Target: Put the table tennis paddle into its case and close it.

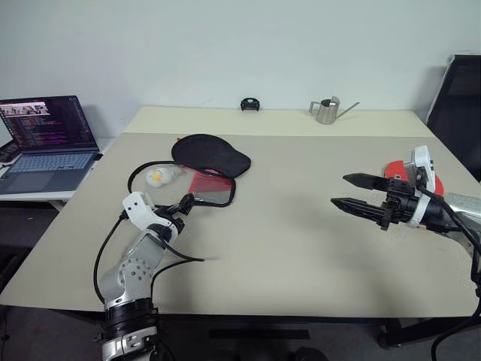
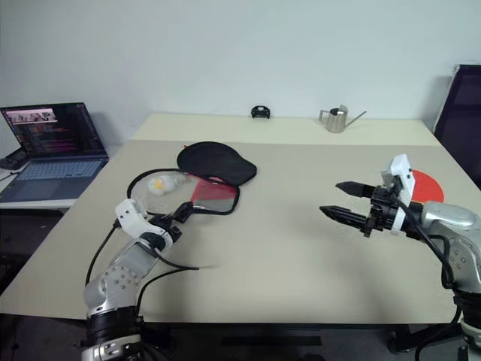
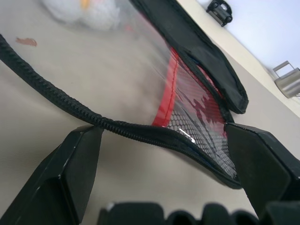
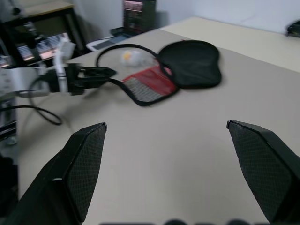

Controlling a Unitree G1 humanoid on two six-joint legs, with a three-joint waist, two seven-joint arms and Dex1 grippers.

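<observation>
no readable text, laptop screen (image 1: 46,124) illegible

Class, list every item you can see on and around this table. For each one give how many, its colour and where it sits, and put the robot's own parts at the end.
case: one, black with a red and mesh panel, lying unzipped on the table's left half.
balls: count unclear, white and yellow, inside the open case's zipper loop.
table tennis paddle: one, red, flat near the table's right edge, partly behind the right arm.
watering can: one, silver metal, far edge of the table.
small black object: one, far edge, left of the can.
laptop: one, dark, screen lit, on a side surface to the left.
table: one, beige.
left gripper: one, black, open at the case's zipper edge.
right gripper: one, black, open above the table, pointing left.
</observation>
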